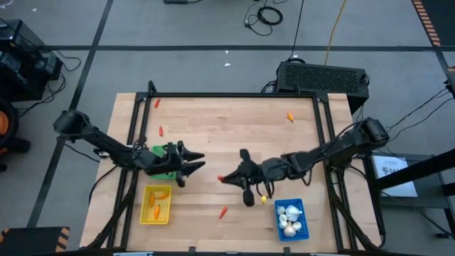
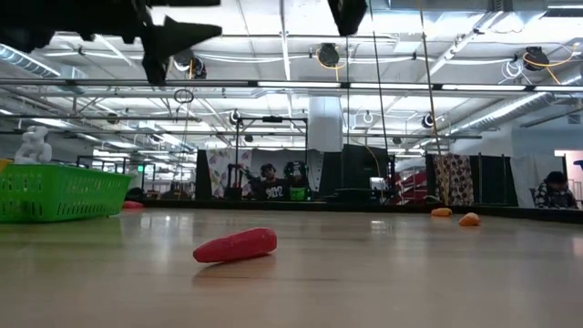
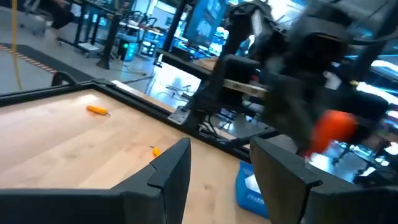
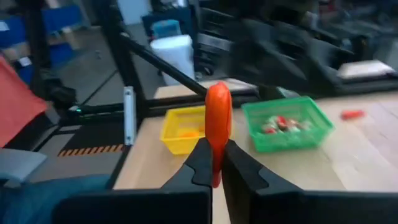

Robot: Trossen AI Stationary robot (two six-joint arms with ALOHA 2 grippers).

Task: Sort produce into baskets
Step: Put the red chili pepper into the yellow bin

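Right gripper (image 4: 214, 163): fingers clenched on an orange-red carrot (image 4: 217, 118), which stands up between the tips. Seen from above, this gripper (image 1: 226, 178) sits just past table centre toward 5 o'clock, pointing to 9 o'clock.

Left gripper (image 1: 200, 161): fingers released and spread, nothing between them. It hovers beside the green basket (image 1: 159, 151) at the table's 9 o'clock side, tips facing 3 o'clock toward the right gripper.

Green basket holds small red and pale pieces, per the right wrist view. Yellow basket (image 1: 146, 206) at 7 o'clock holds orange pieces. Blue basket (image 1: 279, 220) at 5 o'clock holds white garlic bulbs (image 1: 289, 215).

Loose produce on the table (image 1: 213, 128): a red piece (image 1: 223, 211) at 6 o'clock between the yellow and blue baskets, an orange piece (image 1: 290, 117) at 1 o'clock, two red pieces (image 1: 157, 103) near 10 to 11 o'clock, and a small yellow bit (image 1: 264, 200) just beside the right arm.
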